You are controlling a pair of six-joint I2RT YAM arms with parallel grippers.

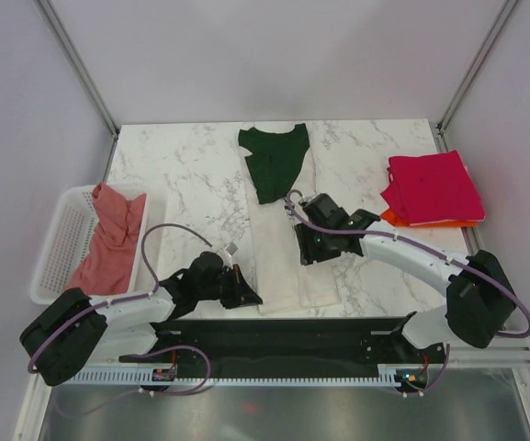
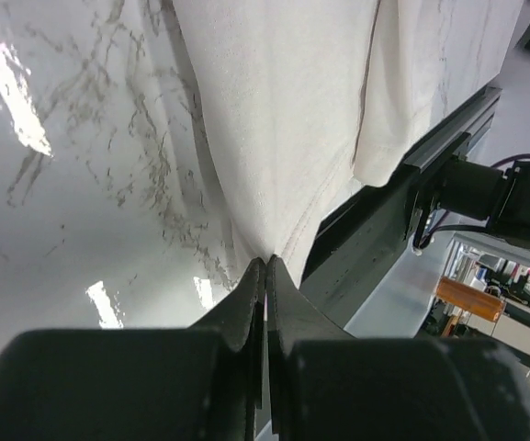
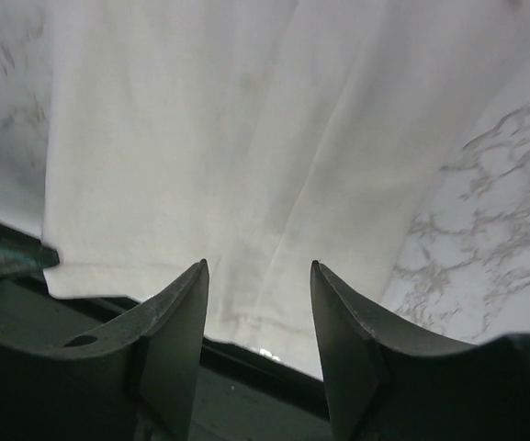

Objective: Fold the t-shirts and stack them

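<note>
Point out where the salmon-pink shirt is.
In the top view, the salmon-pink shirt lies in the white basket at the left edge of the table.

Setting: a robotics laboratory test cell. Evidence: plain pale wall panels point(image 1: 274, 55) enclose a white marble-patterned tabletop point(image 1: 191, 175). Grey metal frame struts point(image 1: 78, 64) rise at 11 and 1 o'clock. A black metal mounting rail point(image 1: 283, 335) and a white slotted cable duct point(image 1: 274, 377) run along 6 o'clock. The rail carries two black-and-white robot arms point(image 1: 127, 308) with purple cables point(image 1: 168, 230).
</note>
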